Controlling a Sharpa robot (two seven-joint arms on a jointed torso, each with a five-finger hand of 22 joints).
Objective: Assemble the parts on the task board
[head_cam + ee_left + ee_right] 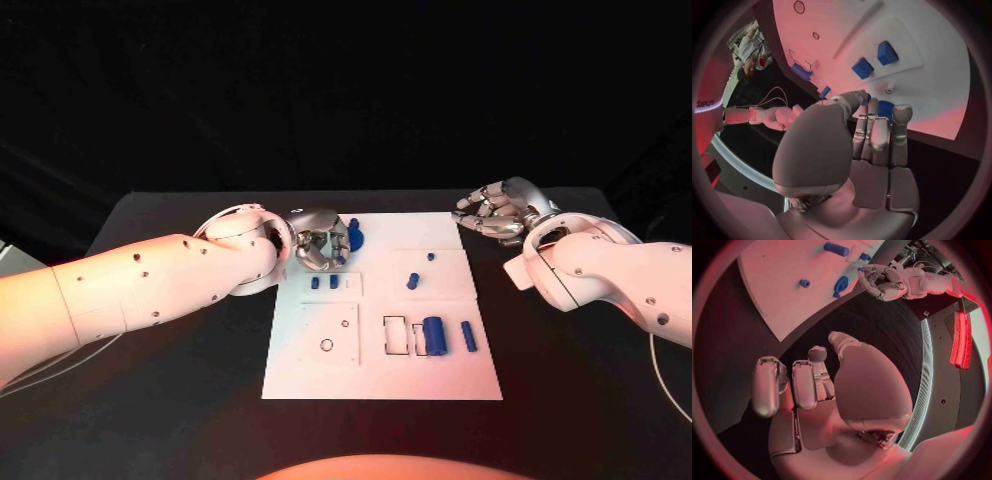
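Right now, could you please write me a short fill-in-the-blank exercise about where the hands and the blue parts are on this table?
1. The left hand is at the far left corner of the white ____, beside a round blue part.
2. The right hand is off the task board, over the ____ table, holding nothing.
3. The largest blue cylinder lies on the board's near ____ side, seen from the head camera.

Missing words: task board; black; right

Black table (173,400) w/ black backdrop (346,90) behind it.
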